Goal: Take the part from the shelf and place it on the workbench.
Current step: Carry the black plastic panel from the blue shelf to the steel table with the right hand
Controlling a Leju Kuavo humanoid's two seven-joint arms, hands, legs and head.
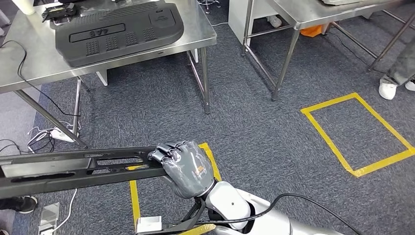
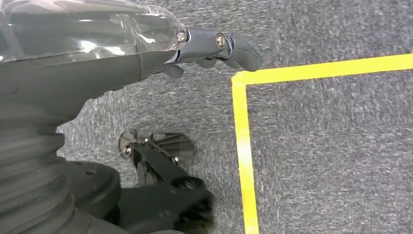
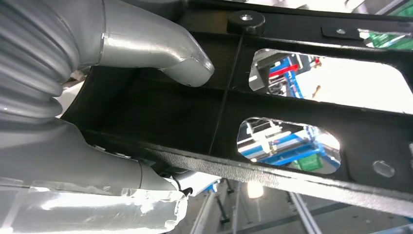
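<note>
Fingers of our right hand (image 1: 188, 169) curl over the edge of the long black part (image 1: 73, 169), gripping it near its end as we carry it low across our front, above the grey carpet (image 1: 254, 132). Our silver right arm comes up from the lower edge of the head view, wrist bent so the back of the hand faces up and the part runs out to our left, roughly level, with slotted openings along its length. In the right wrist view our thumb (image 3: 180, 61) presses against the part's ribbed black face beside two cut-out windows. Our left hand (image 2: 214, 46) hangs over the carpet near a corner of yellow tape (image 2: 243, 117); its fingers are stretched out and hold nothing. Ahead to our left stands a steel bench (image 1: 29, 68) carrying a large black engine cover (image 1: 117, 32). A second yellow taped rectangle (image 1: 357, 132) marks the floor to our right, near a person's white shoe (image 1: 387, 89).
</note>
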